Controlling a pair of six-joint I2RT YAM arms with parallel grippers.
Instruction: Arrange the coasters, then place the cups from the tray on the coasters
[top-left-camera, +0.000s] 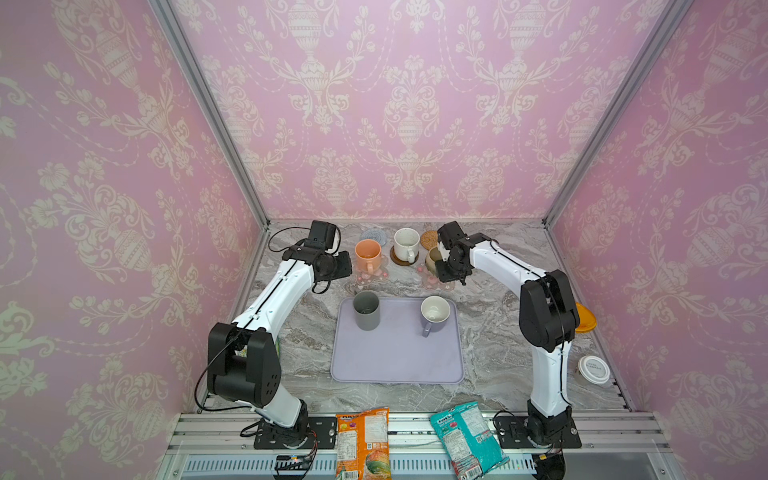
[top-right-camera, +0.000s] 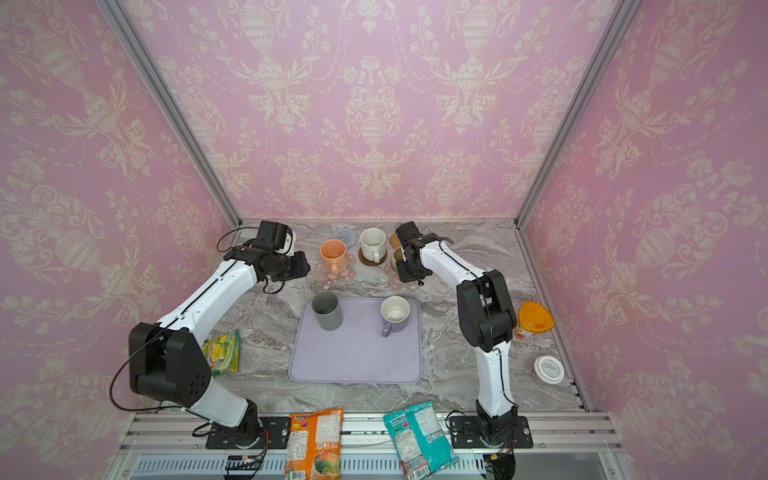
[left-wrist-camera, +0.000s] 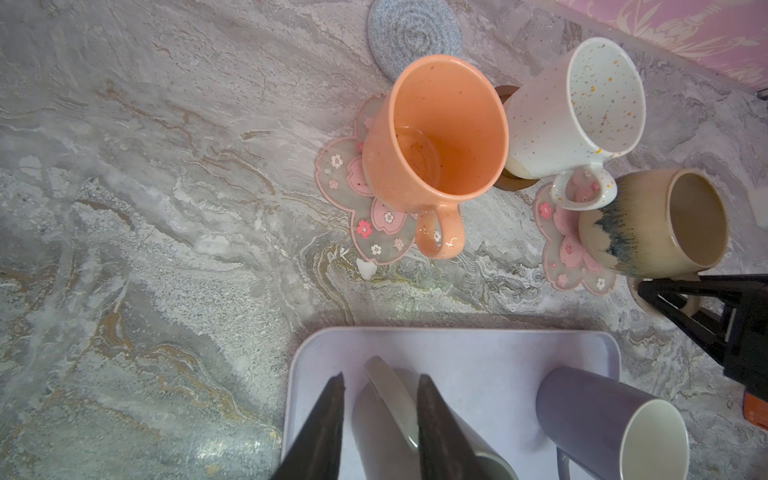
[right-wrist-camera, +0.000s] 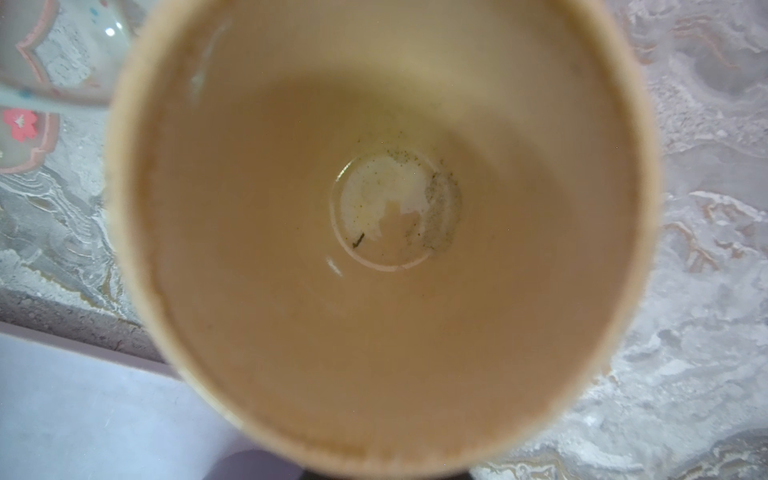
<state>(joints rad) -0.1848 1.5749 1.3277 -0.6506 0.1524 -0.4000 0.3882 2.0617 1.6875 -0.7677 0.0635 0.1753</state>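
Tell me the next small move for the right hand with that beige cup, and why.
Probably lower the beige cup squarely onto the flower coaster before letting go. The right hand is shut on its handle, and the cup covers only one side of the coaster. I cannot tell whether it rests there yet.

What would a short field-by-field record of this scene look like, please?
tray: lavender tray holds dark grey tumbler and lavender mug, both upright
placed: peach mug on pink flower coaster; white speckled mug on brown wooden coaster
right gripper: shut on handle of beige mug, mug over other pink flower coaster; contact unclear
left gripper: fingers apart, seems to hold nothing
bare coasters: grey-blue woven coaster, tan rattan coaster
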